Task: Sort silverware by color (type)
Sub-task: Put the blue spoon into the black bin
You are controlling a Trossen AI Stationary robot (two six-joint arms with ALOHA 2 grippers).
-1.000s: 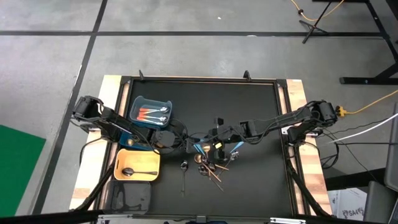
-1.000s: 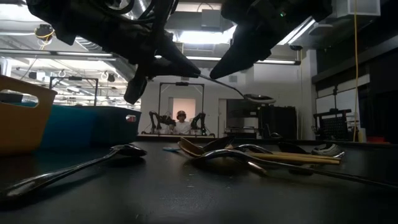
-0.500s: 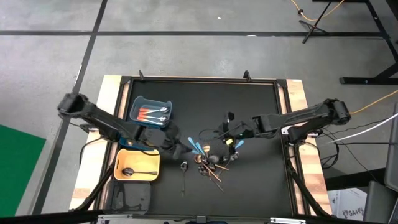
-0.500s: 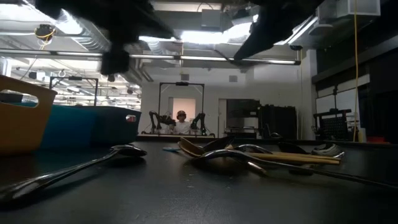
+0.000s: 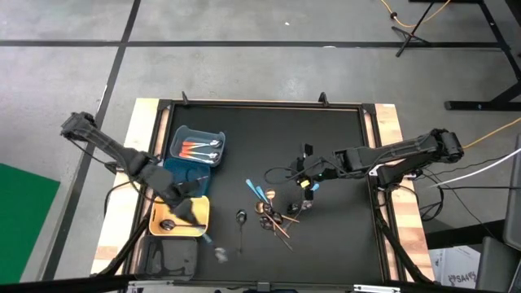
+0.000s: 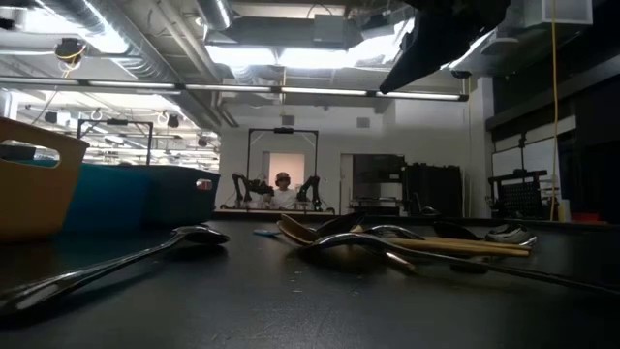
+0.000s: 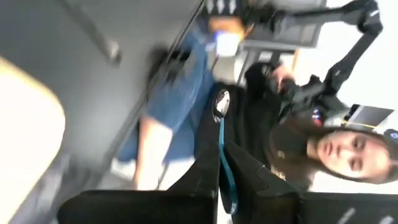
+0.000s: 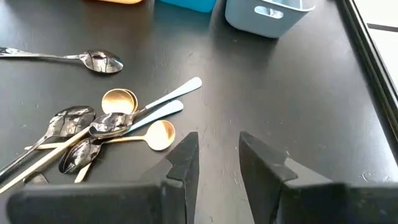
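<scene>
My left gripper [image 7: 219, 180] is clamped on a light blue spoon [image 7: 222, 149], handle pinched between my fingers [image 7: 202, 171], silver-looking bowl pointing away from the wrist; from above that gripper [image 5: 189, 210] sits over the yellow bin [image 5: 156, 213], which holds one black spoon [image 5: 181, 225]. My right gripper [image 8: 217, 165] hangs well above the table [image 8: 311, 106] with fingers [image 8: 184, 163] parted, nothing between them; from above it [image 5: 307, 181] is right of the pile, near table middle. Rest of the silverware: two light blue pieces [image 5: 257, 191] lying side by side, a gold/copper and silver heap [image 5: 275, 218] just beside them, one silver spoon alone [image 5: 242, 226] left of the heap. Blue bin [image 5: 179, 135] at the back left holds orange-handled pieces [image 5: 195, 149]. Grey bin [image 5: 161, 262] at the near left edge. Low view shows silver spoons [image 6: 126, 260] flat on the table. Left wrist view also catches a person [image 7: 311, 134] beyond the table, blurred.
</scene>
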